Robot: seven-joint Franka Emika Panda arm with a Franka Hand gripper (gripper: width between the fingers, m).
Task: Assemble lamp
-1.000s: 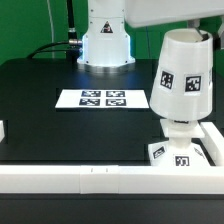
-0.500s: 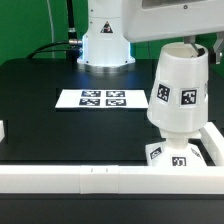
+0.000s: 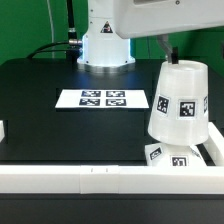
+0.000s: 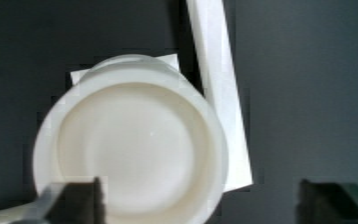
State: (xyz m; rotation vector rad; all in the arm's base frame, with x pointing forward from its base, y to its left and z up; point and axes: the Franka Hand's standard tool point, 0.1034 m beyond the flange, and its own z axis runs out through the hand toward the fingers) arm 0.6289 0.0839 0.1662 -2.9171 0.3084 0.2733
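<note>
The white tapered shade stands wide end down over the flat square base at the exterior view's right, near the front rail. It leans slightly. The bulb stem is hidden under the shade. My gripper hangs just above the shade's top, mostly hidden by the arm. In the wrist view the gripper is open, with its dark fingers wide apart and touching nothing. Below it are the shade's round top and a corner of the base.
The marker board lies flat mid-table. A white rail runs along the front edge and up the right side. The arm's pedestal stands at the back. A small white block sits at the left edge.
The shade has gone down onto the base and now stands free. The gripper has let go of it and opened.
</note>
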